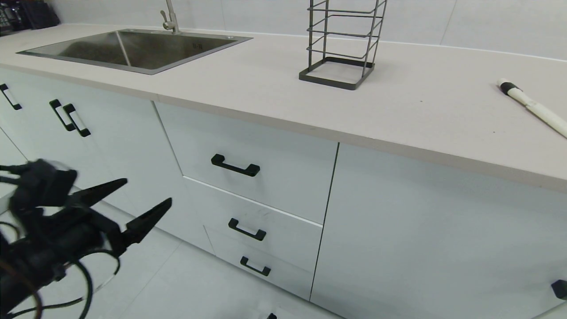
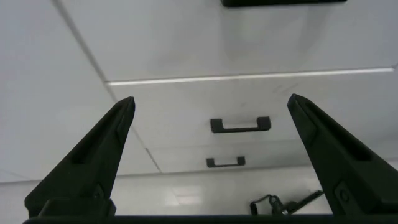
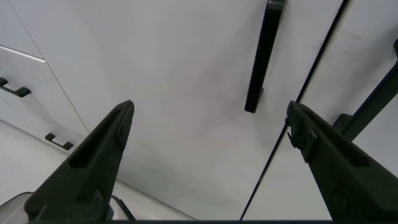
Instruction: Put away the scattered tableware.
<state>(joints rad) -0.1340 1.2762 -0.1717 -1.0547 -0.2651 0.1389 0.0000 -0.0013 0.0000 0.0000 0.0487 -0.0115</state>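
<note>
Head view: a white utensil (image 1: 533, 107) with a black band, flat at the counter's (image 1: 266, 88) right edge, well apart from the wire rack (image 1: 328, 83) near the back edge. Farther left, set into the counter, a steel sink (image 1: 146, 48) with its faucet (image 1: 169, 17). Below the front edge, three stacked drawers with black handles: top (image 1: 235, 165), middle (image 1: 246, 229), bottom (image 1: 255, 266).

Low in front of the cabinets and left of the drawers, the left gripper (image 1: 148, 190): arm held below counter height, fingers released and spread wide, tips slanting toward the drawer fronts, nothing between them.

Left wrist view: same left gripper (image 2: 211, 102) from behind, pointed at the drawer stack, with the middle handle (image 2: 240, 125) and bottom handle (image 2: 225, 162) framed between the parted fingers and the floor beneath. No counter here.

Right wrist view: right gripper (image 3: 209, 107) likewise released, fingers wide apart and empty, facing a plain cabinet door close by. Between the fingers, a long vertical door handle (image 3: 264, 56) beside the door's seam; off to one side, small drawer handles (image 3: 13, 89).
</note>
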